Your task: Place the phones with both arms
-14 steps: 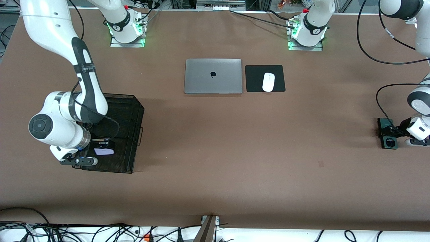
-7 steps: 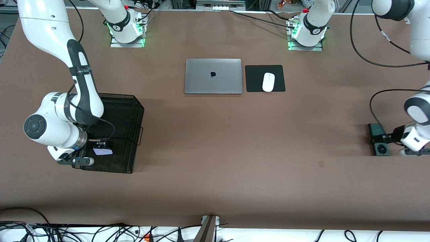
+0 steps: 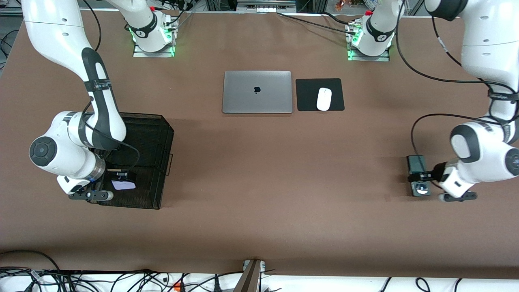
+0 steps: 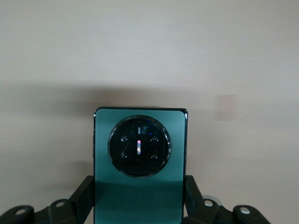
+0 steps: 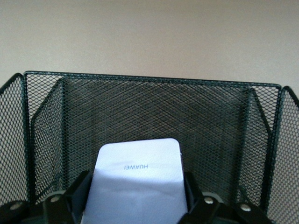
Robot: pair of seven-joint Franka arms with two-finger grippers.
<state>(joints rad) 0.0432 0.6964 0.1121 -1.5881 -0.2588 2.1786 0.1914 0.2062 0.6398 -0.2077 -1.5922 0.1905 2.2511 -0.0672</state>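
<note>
Gripping the lilac-white phone (image 5: 138,179) over the mesh basket (image 3: 160,134), right end effector (image 3: 121,178) closed, left end effector (image 3: 421,177) clamping the green phone (image 4: 140,168).

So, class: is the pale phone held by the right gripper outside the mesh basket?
No, the right gripper holds the pale phone inside the black mesh basket, walls around it.

Robotics lab: arm bases (image 3: 152,34) bolted to table (image 3: 259,170), cable tangle (image 3: 121,280).
</note>
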